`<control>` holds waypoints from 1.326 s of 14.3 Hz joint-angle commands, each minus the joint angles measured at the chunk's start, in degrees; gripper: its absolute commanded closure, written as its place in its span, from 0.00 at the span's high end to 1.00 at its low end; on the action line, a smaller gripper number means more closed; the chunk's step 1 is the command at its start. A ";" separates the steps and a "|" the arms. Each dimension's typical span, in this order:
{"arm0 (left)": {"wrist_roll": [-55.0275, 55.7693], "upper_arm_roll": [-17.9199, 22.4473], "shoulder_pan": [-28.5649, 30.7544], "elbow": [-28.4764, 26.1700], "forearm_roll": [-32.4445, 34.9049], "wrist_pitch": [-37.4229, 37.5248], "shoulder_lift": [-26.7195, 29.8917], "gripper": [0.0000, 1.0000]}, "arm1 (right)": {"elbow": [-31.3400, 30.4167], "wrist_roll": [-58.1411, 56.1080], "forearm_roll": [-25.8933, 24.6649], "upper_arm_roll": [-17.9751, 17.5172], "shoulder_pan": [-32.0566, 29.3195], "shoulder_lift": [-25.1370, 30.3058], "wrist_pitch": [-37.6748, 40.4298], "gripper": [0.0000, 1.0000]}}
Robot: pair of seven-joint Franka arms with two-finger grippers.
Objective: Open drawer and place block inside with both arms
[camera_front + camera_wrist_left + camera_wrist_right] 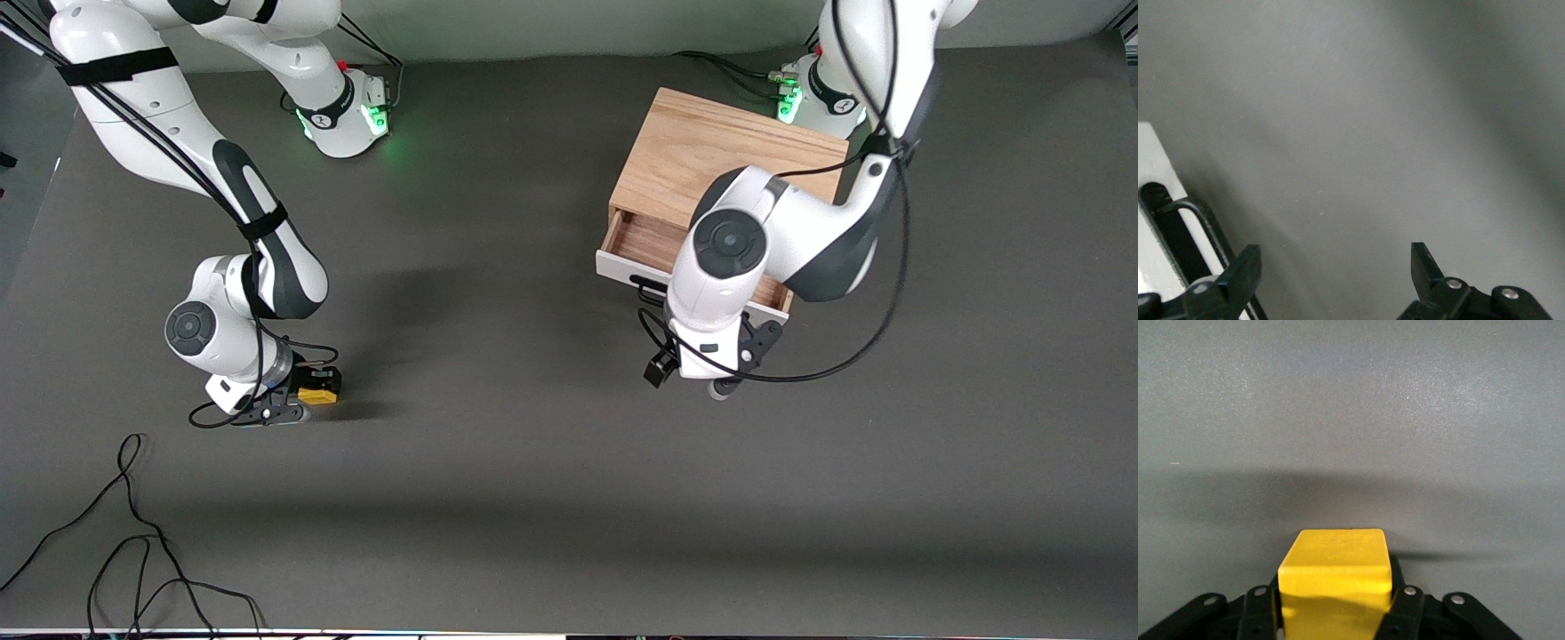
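The light-wood cabinet point(711, 151) stands toward the left arm's end of the table. Its drawer point(642, 242) is pulled partly out and shows its wood interior; the white front point(612, 265) and black bar handle point(647, 286) face the front camera. My left gripper point(720, 378) is open and empty just in front of the drawer. In the left wrist view the left gripper point(1335, 267) is over bare mat, with the handle point(1198, 217) and white front point(1155, 193) beside one finger. My right gripper point(307, 397) is shut on the yellow block point(318, 394), low at the mat toward the right arm's end. The right wrist view shows the block point(1335, 573) between the fingers point(1405, 607).
The dark grey mat point(498, 427) covers the table. Loose black cables point(133, 551) lie near the front edge at the right arm's end. The left arm's elbow point(738, 240) hangs over the open drawer and hides part of it.
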State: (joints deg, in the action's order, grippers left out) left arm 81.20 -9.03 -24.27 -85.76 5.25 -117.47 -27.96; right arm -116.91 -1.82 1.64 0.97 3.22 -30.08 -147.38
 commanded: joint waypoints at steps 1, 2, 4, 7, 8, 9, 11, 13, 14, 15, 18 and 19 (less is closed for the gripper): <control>-0.69 0.06 -0.34 2.35 0.90 1.97 -1.22 0.99 | -0.33 -0.73 -0.76 0.26 0.29 1.07 -0.18 0.24; -0.69 0.15 -0.25 2.61 0.90 2.67 -1.22 0.99 | -0.33 -0.55 -0.76 0.26 0.38 1.33 -0.10 0.23; -0.78 0.15 -0.25 2.62 0.98 4.95 -1.13 0.99 | -0.07 -0.03 -0.76 0.17 0.90 2.39 1.73 0.21; -1.13 0.15 -0.07 2.79 0.90 9.52 -0.52 0.99 | 0.63 0.33 -0.67 0.17 2.14 3.62 4.12 0.16; -2.35 0.06 0.10 2.79 0.90 11.62 -0.43 0.99 | 0.81 0.41 -0.67 0.08 2.14 4.67 5.69 0.13; -4.01 0.15 0.10 2.79 0.81 14.34 -0.08 0.99 | 2.29 0.76 -0.67 -0.09 2.22 5.55 8.75 0.13; -6.83 0.15 1.15 4.19 0.90 21.01 1.41 0.99 | 7.37 4.35 -0.58 -0.18 4.67 7.04 18.22 0.12; -12.87 -0.03 4.04 9.09 0.46 31.45 3.69 0.99 | 14.49 10.58 -0.67 -0.18 7.92 7.14 27.98 0.12; -15.78 -0.03 5.10 12.08 0.28 36.99 4.57 0.99 | 17.74 13.39 -0.58 -0.18 9.76 6.88 31.77 0.13; -18.07 -0.03 5.90 14.63 0.28 40.44 5.63 0.99 | 20.64 15.86 -0.58 -0.18 11.18 6.70 35.03 0.12; -27.28 -0.03 8.97 16.68 0.19 43.99 10.28 0.99 | 27.15 22.01 0.82 -0.53 13.47 6.52 40.32 0.12; -31.67 -0.03 10.02 16.59 0.11 43.81 11.95 0.99 | 29.96 25.52 1.69 -0.53 15.48 6.44 42.77 0.12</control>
State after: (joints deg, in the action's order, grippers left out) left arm 56.63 -8.92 -15.79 -69.19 5.55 -74.60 -18.88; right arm -92.93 18.28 2.02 0.16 16.65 -22.50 -109.10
